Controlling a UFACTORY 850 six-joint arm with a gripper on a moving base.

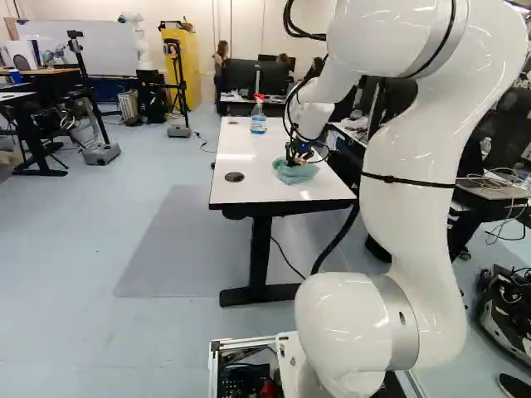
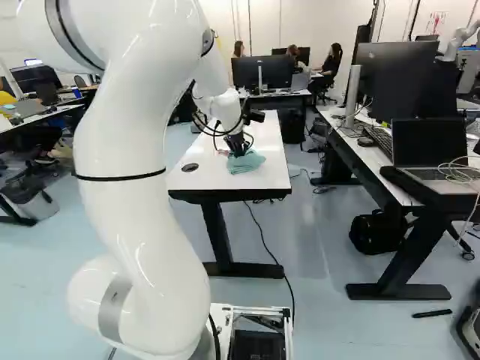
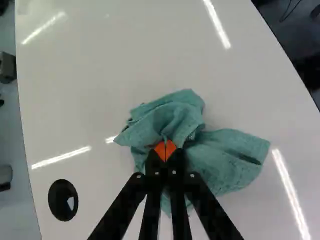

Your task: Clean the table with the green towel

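Note:
The gripper (image 1: 300, 154) reaches down to the white table (image 1: 241, 153) from its right side in the left base view. In the wrist view the gripper (image 3: 165, 150) is shut on the green towel (image 3: 172, 117), its orange pads pinched together in the cloth's folds. The bunched towel (image 2: 246, 162) lies on the tabletop around the fingertips and spreads out to one side. Part of the cloth is hidden under the fingers.
A spray bottle (image 1: 258, 116) with a red head stands toward the table's far end. A dark round cap (image 3: 63, 200) is set in the tabletop. A desk with a laptop (image 2: 431, 154) and monitors stands right of the table in the right base view.

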